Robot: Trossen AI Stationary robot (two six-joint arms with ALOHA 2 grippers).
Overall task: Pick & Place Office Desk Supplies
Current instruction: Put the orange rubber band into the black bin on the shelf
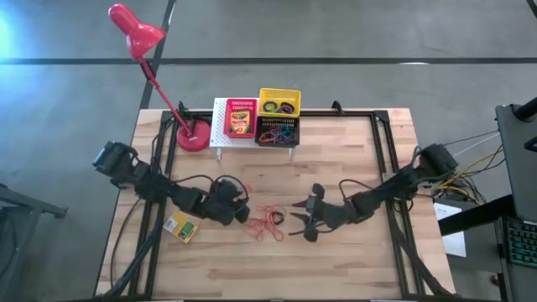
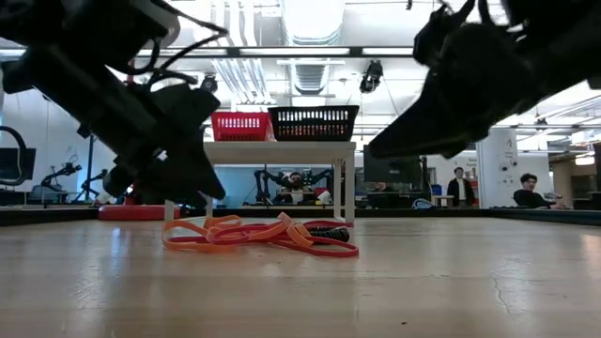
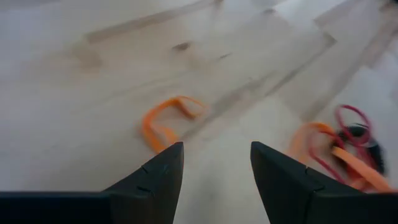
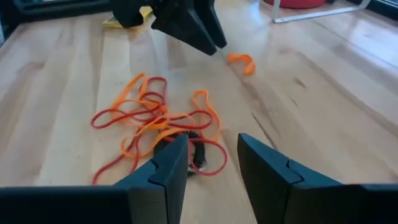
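A tangle of orange-red rubber bands (image 1: pixel 269 223) lies flat on the wooden table between my two grippers, with a small black ring (image 4: pixel 188 148) in it. One loose orange band (image 3: pixel 164 122) lies apart, ahead of my left gripper (image 3: pixel 216 167), which is open and hovers just left of the tangle (image 1: pixel 243 211). My right gripper (image 4: pixel 211 163) is open too, low over the table right of the tangle (image 1: pixel 297 220), with the fingers pointing at it. A yellow-and-green box (image 1: pixel 182 226) lies flat beside the left arm. Red (image 1: pixel 241 117), yellow (image 1: pixel 278 102) and black (image 1: pixel 277 132) baskets stand on the white rack.
The white perforated rack (image 1: pixel 220 134) stands at the table's far edge with the red desk lamp (image 1: pixel 191 134) on its left. Bare wood lies toward the near edge (image 1: pixel 277 268). People sit in the room beyond the table (image 2: pixel 528 191).
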